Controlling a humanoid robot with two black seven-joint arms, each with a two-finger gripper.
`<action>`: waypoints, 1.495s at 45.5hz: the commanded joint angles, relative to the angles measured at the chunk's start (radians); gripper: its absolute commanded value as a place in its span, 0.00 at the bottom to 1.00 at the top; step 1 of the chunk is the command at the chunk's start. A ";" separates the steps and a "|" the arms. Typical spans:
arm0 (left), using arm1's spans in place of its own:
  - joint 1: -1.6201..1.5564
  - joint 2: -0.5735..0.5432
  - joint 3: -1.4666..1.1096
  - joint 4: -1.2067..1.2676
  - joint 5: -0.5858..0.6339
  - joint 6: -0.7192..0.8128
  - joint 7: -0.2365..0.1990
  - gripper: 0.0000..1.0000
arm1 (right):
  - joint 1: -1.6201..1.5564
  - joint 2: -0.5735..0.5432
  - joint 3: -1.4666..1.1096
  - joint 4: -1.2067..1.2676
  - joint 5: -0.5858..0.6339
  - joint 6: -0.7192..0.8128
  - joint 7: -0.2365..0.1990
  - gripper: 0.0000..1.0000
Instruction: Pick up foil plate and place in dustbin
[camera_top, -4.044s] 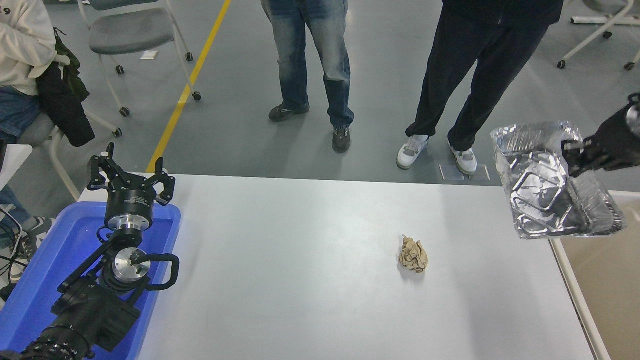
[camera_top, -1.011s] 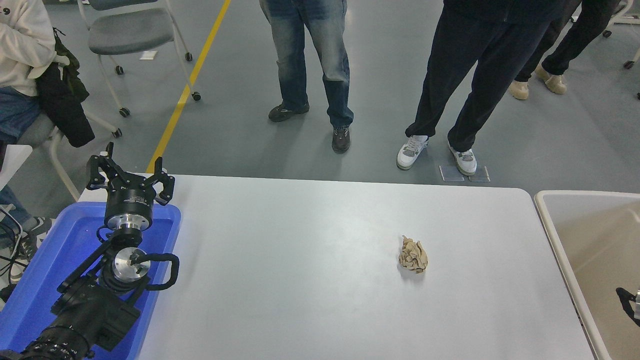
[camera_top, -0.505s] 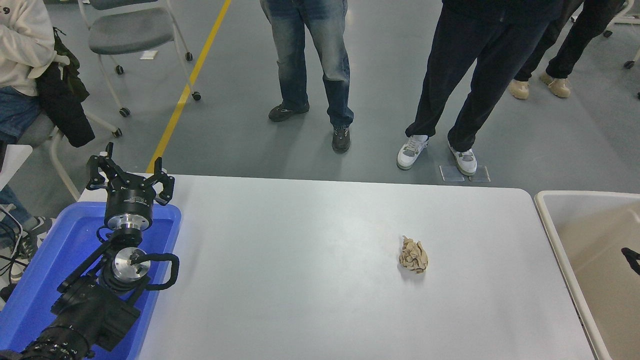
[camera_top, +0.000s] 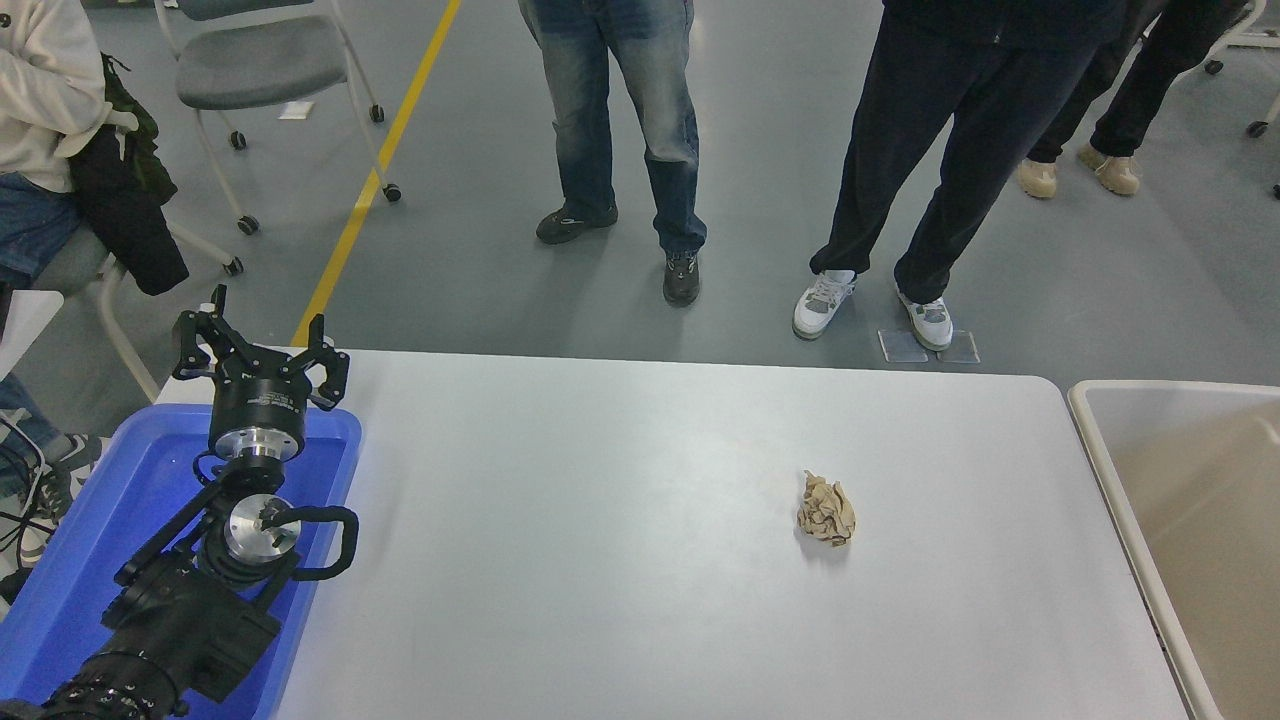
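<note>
Beige plastic, the dustbin (camera_top: 1100, 440) sits just off the table's right end; the tan inside that shows holds nothing, and the foil plate is nowhere visible. The blue tray (camera_top: 70, 560) lies under my parked left gripper (camera_top: 262, 355), fingers spread and empty. My right gripper, over the bin a moment ago, is now out of view. A crumpled paper ball (camera_top: 826, 509) rests on the white table (camera_top: 600, 560).

Lab: floor line (camera_top: 380, 150), wheeled chairs (camera_top: 270, 70)
</note>
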 joint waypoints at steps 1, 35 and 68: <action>0.000 0.000 0.000 0.000 0.000 0.000 0.000 0.99 | 0.143 -0.255 -0.008 0.488 -0.155 0.010 0.000 1.00; 0.000 0.000 0.000 0.000 0.002 -0.002 0.000 0.99 | 0.821 -0.326 -0.628 1.145 -0.534 0.025 -0.012 1.00; 0.000 0.000 0.000 0.000 0.002 -0.002 0.000 0.99 | 1.408 0.117 -0.940 1.266 -0.398 0.548 0.000 1.00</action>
